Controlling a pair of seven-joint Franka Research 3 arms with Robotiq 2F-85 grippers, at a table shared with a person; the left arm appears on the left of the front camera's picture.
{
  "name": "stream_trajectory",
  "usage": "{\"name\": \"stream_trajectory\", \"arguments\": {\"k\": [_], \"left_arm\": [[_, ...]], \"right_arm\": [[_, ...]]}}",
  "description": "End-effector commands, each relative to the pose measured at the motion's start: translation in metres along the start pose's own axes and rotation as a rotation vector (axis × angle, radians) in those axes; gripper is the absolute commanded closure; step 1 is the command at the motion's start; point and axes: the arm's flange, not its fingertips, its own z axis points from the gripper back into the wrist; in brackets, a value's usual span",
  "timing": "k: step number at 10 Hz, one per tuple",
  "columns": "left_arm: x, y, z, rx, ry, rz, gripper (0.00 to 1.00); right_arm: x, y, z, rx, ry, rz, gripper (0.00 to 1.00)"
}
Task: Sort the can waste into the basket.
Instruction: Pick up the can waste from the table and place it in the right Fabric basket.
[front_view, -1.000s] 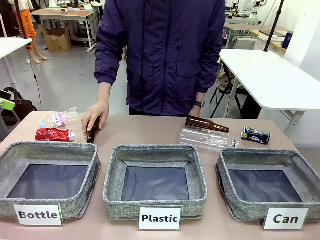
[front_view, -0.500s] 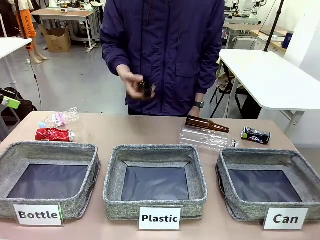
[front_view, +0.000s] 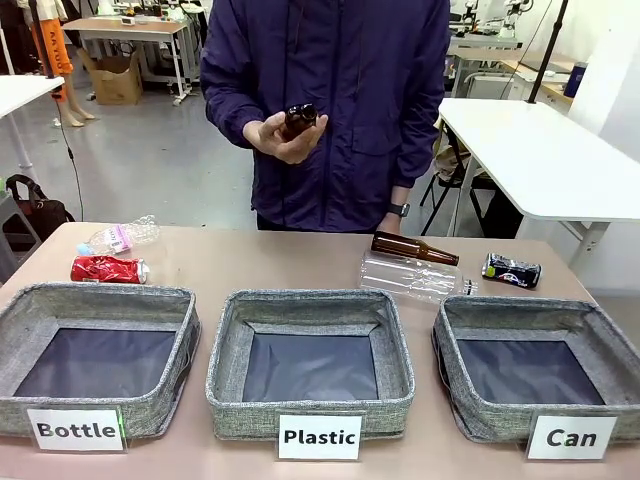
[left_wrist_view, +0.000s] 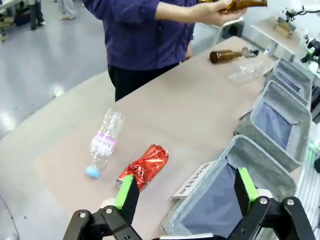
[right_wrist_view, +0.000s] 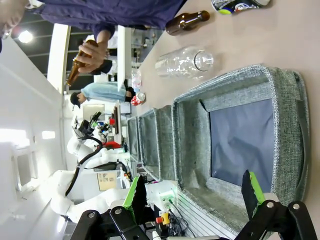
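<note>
Sorting not begun. Left gripper (left_wrist_view: 186, 187), right gripper (right_wrist_view: 192, 190): jaws apart, empty. Red crushed can (front_view: 108, 269) at table's 10 o'clock, dark crushed can (front_view: 511, 270) at 2. "Can" basket (front_view: 515, 305) at 4, nothing inside. Person's hand (front_view: 280, 135) clamped on brown glass bottle (front_view: 300, 117). Next, likely: right gripper reaches down onto dark can.

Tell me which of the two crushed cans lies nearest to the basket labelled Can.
The dark blue-black can, just behind the Can basket on the robot's right; the red can lies far left, behind the Bottle bin.

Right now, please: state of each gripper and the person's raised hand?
Left gripper: open, empty.
Right gripper: open, empty.
Person's raised hand: holding a brown bottle.
</note>
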Motion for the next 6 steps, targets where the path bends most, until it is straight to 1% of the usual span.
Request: {"name": "stream_trajectory", "arguments": {"k": [1, 3, 4, 5, 6], "left_arm": [[0.005, -0.009, -0.014, 0.000, -0.032, -0.048, 0.00], [0.011, -0.013, -0.029, -0.017, -0.013, -0.063, 0.00], [0.013, -0.011, -0.026, -0.017, -0.012, -0.062, 0.00], [0.014, -0.004, -0.013, -0.020, -0.036, -0.047, 0.00], [0.011, 0.006, 0.010, 0.007, -0.054, -0.048, 0.00]], "right_arm": [[0.000, 0.002, 0.002, 0.011, -0.007, 0.014, 0.00], [0.000, 0.002, 0.002, 0.011, -0.007, 0.014, 0.00], [0.000, 0.002, 0.002, 0.011, -0.007, 0.014, 0.00], [0.000, 0.002, 0.002, 0.011, -0.007, 0.014, 0.00], [0.000, 0.002, 0.002, 0.011, -0.007, 0.014, 0.00]]}}
